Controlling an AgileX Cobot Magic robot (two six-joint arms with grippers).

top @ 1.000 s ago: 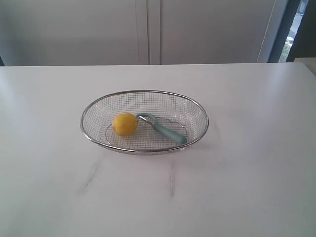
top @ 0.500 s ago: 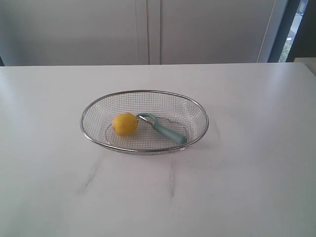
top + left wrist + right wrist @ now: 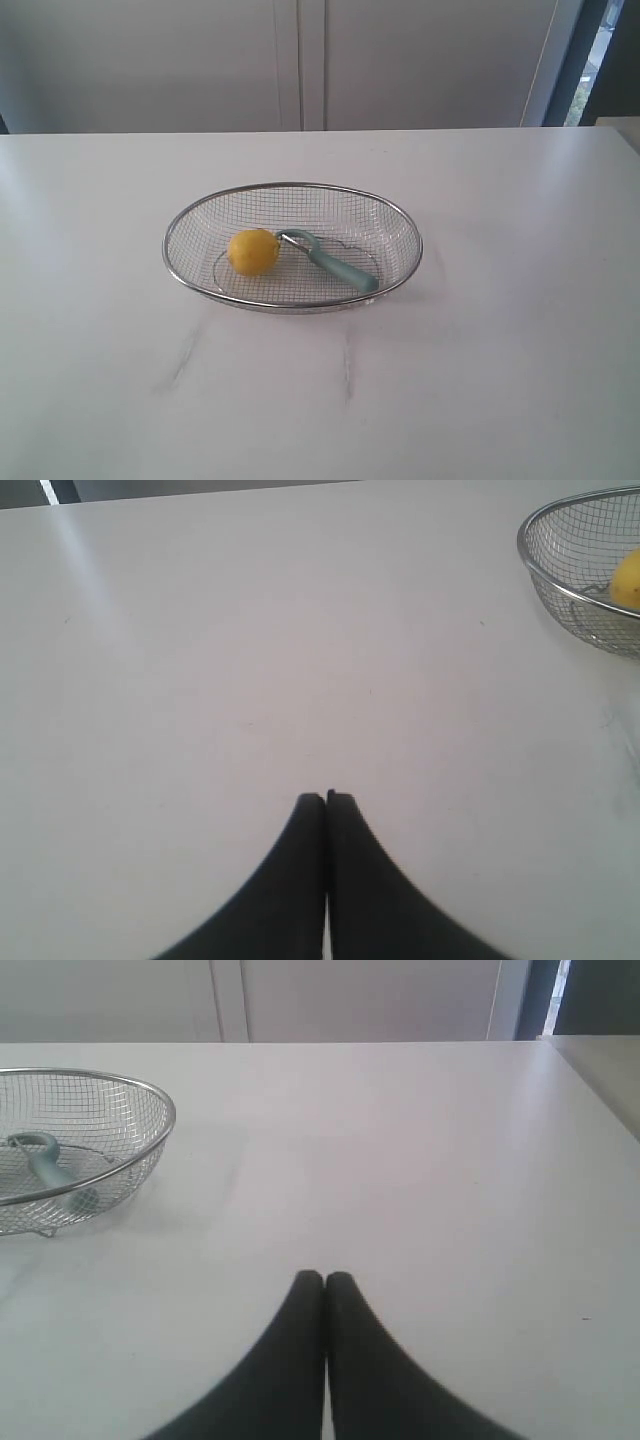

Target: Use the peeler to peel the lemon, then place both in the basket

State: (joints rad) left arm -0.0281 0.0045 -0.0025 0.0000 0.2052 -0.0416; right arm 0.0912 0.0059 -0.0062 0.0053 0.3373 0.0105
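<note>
A silver wire mesh basket [image 3: 292,185] sits in the middle of the white surface [image 3: 500,360]. Inside the basket, on its left side, lies the small round yellow lemon [image 3: 253,251]. The pale green peeler [image 3: 330,261] lies just beside it, more to the middle and right of the basket. The peeler's curved head looks to touch the lemon. Its thick handle points away toward the basket's near right rim, and the end rests by the mesh wall. The lemon looks yellow all over from here. The left hand [image 3: 326,798] is off to the left of the basket, well apart from it, over bare surface. Its two dark fingers are pressed tight together with nothing between them. The right hand [image 3: 324,1278] is off to the right of the basket, also well apart from it. Its fingers are pressed together too, and it holds nothing. Behind the basket, past the far edge of the surface, stand pale panels [image 3: 300,60].
</note>
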